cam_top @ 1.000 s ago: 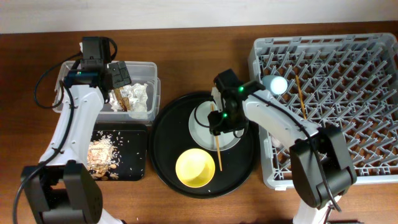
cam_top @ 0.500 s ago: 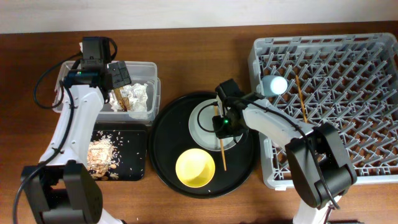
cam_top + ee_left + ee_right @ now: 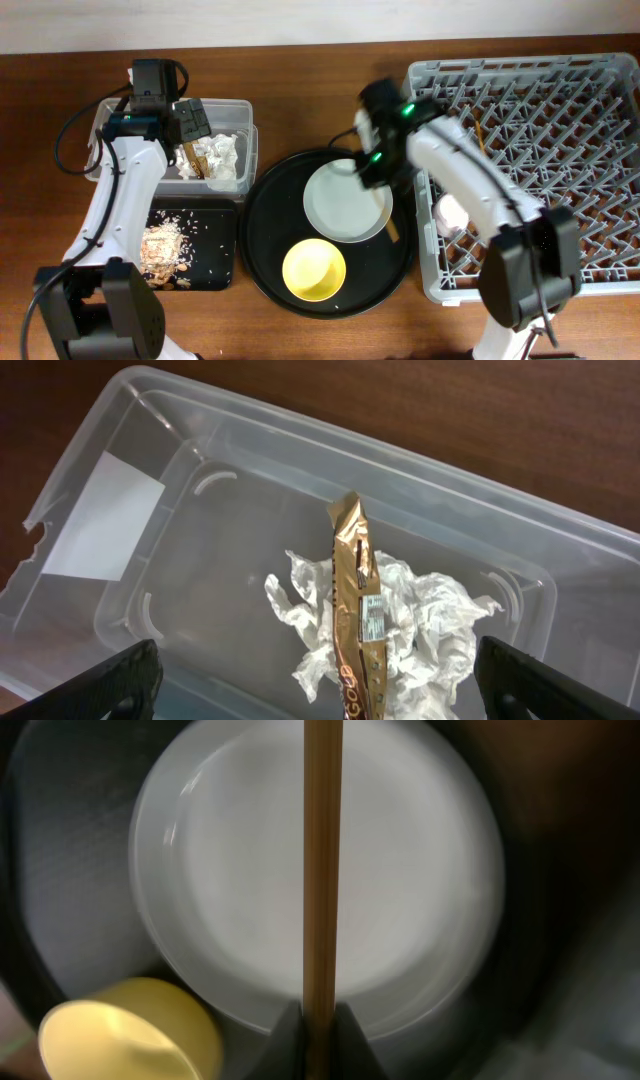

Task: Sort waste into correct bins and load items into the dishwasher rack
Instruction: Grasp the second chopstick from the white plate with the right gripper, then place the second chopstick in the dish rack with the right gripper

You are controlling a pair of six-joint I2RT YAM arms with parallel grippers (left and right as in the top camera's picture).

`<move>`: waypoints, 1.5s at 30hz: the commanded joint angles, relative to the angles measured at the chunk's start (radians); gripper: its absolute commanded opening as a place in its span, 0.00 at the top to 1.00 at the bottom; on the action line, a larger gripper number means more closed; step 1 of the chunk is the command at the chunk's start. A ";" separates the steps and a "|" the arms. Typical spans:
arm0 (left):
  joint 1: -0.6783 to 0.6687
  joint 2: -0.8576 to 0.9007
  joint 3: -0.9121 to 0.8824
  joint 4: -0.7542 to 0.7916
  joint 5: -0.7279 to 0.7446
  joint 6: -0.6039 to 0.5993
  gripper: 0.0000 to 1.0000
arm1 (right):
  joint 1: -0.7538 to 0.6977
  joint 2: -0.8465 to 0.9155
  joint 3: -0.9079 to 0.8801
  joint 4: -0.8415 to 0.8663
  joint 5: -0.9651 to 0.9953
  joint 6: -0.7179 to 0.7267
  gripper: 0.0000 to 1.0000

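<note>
Chopstick [image 3: 322, 870] sits pinched in our right gripper [image 3: 320, 1020] above the plate [image 3: 230, 870]. We judge rack-loading is in hand; next we carry it toward three o'clock, into the rack [image 3: 560, 100]. Our left gripper [image 3: 320, 672] gapes wide over the tub [image 3: 120, 520].

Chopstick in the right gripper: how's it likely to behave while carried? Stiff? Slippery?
The chopstick looks straight and rigid, so probably no flop. The right gripper pinches it with a long stretch sticking out, so it may pivot or slip. Thin, smooth-looking wood: likely light, could slide on the plate if dropped.
</note>
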 commanded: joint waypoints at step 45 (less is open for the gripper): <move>0.003 0.009 -0.005 0.002 0.004 0.005 0.01 | -0.264 -0.037 0.053 -0.374 -0.588 -0.513 0.01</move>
